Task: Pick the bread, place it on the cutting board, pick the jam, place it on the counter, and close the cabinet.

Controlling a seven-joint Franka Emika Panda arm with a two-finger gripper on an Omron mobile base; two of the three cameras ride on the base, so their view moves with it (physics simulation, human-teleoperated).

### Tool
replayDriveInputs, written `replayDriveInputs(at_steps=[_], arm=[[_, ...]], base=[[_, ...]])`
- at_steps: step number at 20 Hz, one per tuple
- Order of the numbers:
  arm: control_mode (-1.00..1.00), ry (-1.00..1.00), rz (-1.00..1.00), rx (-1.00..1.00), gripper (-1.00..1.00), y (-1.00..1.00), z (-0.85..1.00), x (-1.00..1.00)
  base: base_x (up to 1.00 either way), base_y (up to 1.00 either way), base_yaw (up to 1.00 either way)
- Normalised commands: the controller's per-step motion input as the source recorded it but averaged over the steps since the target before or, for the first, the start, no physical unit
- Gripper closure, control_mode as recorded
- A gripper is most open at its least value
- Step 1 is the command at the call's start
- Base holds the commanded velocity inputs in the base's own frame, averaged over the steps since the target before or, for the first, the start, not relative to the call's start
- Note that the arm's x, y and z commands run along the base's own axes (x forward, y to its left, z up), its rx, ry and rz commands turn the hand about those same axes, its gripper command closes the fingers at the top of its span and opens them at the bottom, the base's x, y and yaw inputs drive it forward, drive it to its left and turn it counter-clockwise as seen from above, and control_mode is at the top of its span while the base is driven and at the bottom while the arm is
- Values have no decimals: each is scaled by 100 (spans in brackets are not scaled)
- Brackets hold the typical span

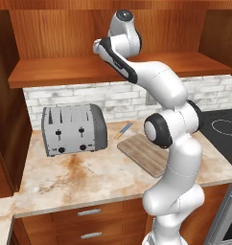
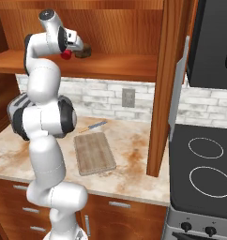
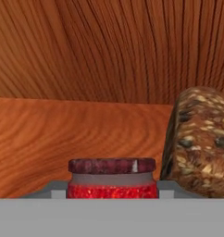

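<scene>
Cabinet: large reddish-brown wooden wall cabinet [image 2: 110, 65], open, shelf bearing jar and loaf.
Counter: beige marbled stone worktop [image 1: 89, 177] below.
Toaster: silver box [image 1: 74, 129] on worktop, left.
Board: flat light brown wooden cutting board [image 2: 94, 153], bare.
Gripper: two-finger gripper [image 3: 113, 189], clenched on the jar, on the shelf.
Bread: small dark brown seeded loaf [image 3: 199, 141], just beside jar.
Jam: small red jar with darker lid [image 3: 112, 178], between fingers.

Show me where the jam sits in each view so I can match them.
Left base view: hidden behind the arm's wrist, over the cabinet shelf.
Right base view: upper left, the jam beside the bread.
Hand view: bottom centre, with the bread to its right.
Shared landmark: the cabinet shelf under it.
</scene>
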Motion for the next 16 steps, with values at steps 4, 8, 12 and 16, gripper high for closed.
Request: replayDriveInputs(at_steps=[4,8,12,16], arm=[[-100,0,0,0,100,-3,0,-4],[-100,-4,0,0,100,-9,0,-29],[-100,-4,0,0,100,-8,0,-37],[-100,-6,0,0,100,-6,0,-50]], base=[[0,0,0],[0,0,0],[0,0,0],[0,0,0]])
